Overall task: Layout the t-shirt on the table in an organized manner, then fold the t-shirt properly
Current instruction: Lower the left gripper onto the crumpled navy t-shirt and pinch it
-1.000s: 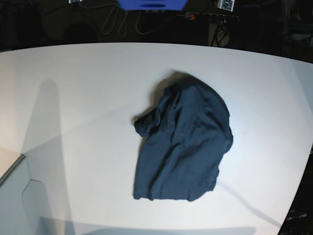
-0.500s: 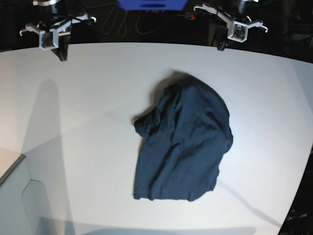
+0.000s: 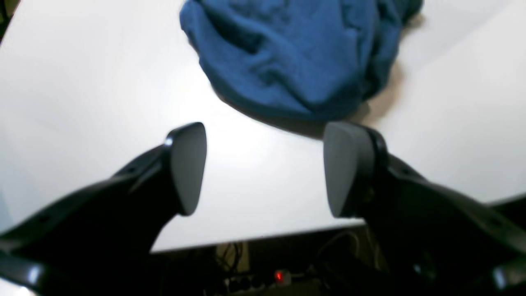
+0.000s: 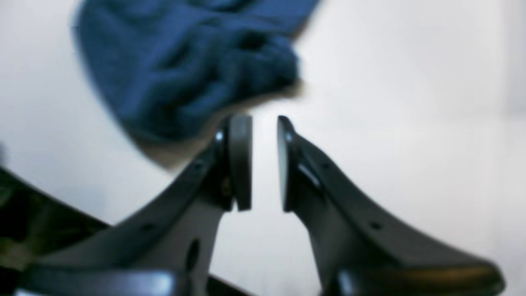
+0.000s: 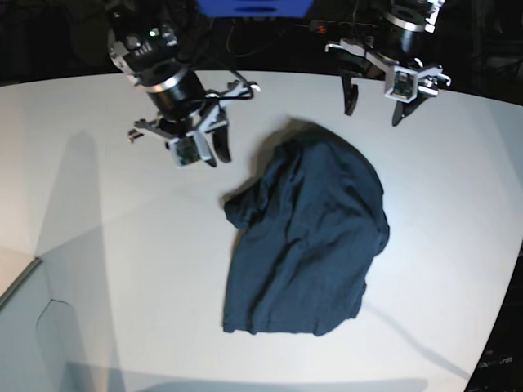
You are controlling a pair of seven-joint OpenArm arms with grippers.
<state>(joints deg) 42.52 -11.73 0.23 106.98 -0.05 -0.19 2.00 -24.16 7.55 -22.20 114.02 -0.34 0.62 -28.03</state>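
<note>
While the t-shirt [image 5: 310, 237] lies crumpled in a rounded heap right of centre on the table [image 5: 106, 245], you have both arms above the far side, neither touching cloth. Your left gripper [image 5: 374, 104] hangs just beyond the shirt's far edge, jaws spread wide with only bare tabletop between them. Your right gripper [image 5: 216, 150] sits near the shirt's far-left bulge, apart from it, jaws parted by a narrow gap, nothing held. Wrist views are blurred.
</note>
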